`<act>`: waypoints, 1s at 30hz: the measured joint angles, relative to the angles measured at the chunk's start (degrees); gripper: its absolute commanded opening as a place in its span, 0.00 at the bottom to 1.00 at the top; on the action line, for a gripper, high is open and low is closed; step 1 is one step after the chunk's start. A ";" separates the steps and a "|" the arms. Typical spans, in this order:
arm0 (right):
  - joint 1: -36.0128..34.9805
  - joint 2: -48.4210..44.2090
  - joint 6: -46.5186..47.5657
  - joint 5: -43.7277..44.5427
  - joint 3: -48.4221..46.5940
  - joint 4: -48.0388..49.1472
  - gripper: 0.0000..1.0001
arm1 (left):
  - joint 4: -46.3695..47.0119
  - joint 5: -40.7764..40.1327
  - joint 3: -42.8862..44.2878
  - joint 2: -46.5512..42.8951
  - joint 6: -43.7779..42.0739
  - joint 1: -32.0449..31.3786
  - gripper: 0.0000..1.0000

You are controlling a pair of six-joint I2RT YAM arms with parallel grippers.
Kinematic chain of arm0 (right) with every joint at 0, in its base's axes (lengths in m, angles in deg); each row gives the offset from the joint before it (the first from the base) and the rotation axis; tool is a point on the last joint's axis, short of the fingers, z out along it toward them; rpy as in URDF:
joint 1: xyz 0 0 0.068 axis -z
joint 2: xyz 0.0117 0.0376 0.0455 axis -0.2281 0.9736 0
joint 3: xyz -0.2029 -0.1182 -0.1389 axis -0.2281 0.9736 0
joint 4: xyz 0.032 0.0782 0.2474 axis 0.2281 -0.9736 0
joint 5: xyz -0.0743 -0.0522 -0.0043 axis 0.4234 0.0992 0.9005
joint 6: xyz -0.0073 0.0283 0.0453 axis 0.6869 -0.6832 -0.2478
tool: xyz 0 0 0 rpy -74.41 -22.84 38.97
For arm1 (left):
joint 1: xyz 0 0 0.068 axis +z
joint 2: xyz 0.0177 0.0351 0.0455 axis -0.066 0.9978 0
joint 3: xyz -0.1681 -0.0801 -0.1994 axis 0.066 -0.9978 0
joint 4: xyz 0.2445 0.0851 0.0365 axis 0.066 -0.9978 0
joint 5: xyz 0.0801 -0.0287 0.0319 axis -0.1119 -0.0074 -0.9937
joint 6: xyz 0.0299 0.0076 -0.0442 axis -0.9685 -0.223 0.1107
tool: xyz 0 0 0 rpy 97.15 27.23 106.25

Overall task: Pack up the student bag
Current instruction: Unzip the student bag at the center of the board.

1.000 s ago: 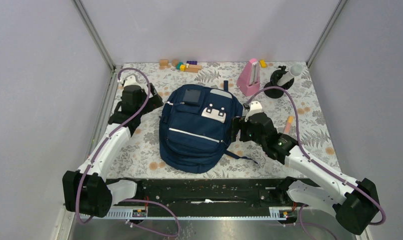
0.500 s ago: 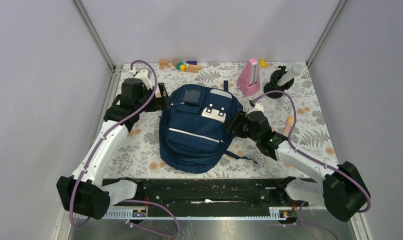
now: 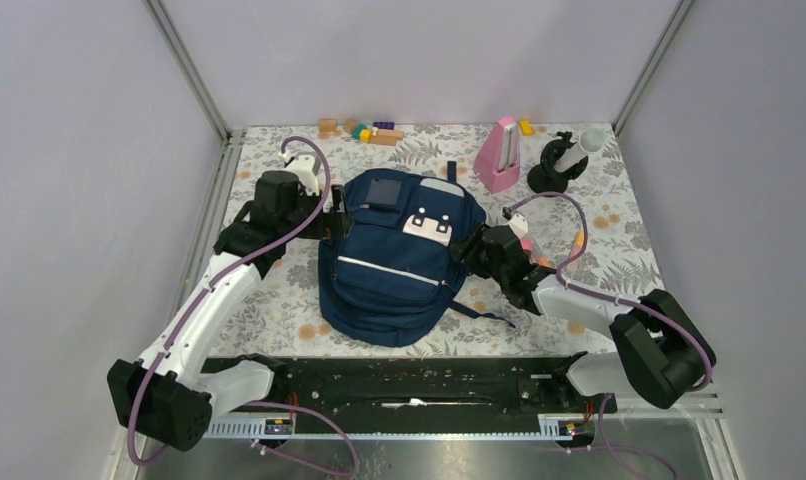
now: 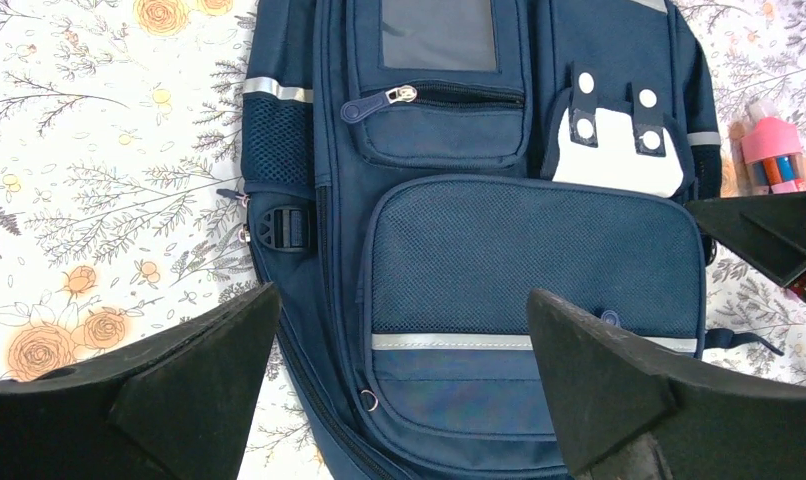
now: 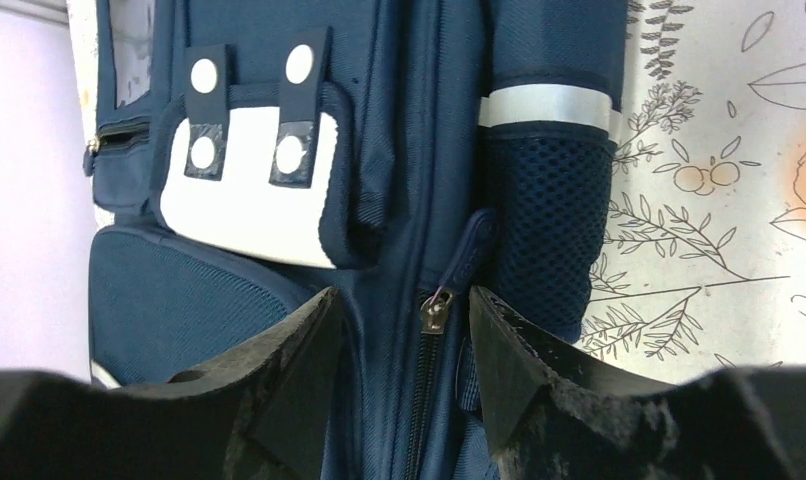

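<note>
The student bag (image 3: 394, 262), navy with thin white stripes and a white patch (image 3: 426, 225), lies flat on the floral table. My left gripper (image 3: 331, 222) hovers at its upper left side, jaws wide open over the mesh front pocket (image 4: 534, 255); its fingertips (image 4: 264, 305) hold nothing. My right gripper (image 3: 471, 250) sits at the bag's right side. In the right wrist view, its jaws stand partly narrowed on either side of the main zip's metal slider (image 5: 434, 312) without touching it. The zip looks closed.
Wooden blocks (image 3: 364, 130) lie at the back edge. A pink metronome (image 3: 499, 155) and a black stand with a white tube (image 3: 564, 158) stand back right. A pink case of coloured pens (image 4: 772, 150) lies just right of the bag.
The left arm swung right, up to the bag's upper left. The right arm came down at the bag's right side and its jaws narrowed around the zip slider.
</note>
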State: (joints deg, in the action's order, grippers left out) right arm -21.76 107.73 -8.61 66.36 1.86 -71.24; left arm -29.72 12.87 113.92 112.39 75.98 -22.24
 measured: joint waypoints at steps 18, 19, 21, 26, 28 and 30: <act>1.20 7.98 -4.42 2.29 0.85 8.57 0.51 | -0.07 -2.10 0.00 0.33 -1.11 -2.73 0.99; 1.25 8.11 -4.94 2.21 1.09 9.40 0.49 | -0.07 -2.21 0.00 0.42 -1.11 -2.86 0.99; 1.29 8.57 -6.45 1.79 2.10 12.00 0.42 | -0.07 -2.27 0.00 0.57 -1.14 -2.95 0.99; 1.36 9.40 -8.92 2.19 4.35 16.52 0.32 | -0.07 -2.43 0.00 0.59 -1.18 -3.23 0.99; 1.36 9.40 -9.53 2.78 5.33 17.84 0.34 | -0.07 -2.45 0.00 0.59 -1.31 -3.34 0.99; 1.36 9.29 -9.66 3.10 5.81 18.78 0.40 | -0.07 -2.47 0.00 0.63 -1.42 -3.50 0.98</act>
State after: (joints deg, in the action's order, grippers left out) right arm -20.40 117.02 -18.27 69.47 7.68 -52.47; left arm -29.78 10.40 113.92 113.03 74.56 -25.74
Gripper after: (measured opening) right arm 0.331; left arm 0.984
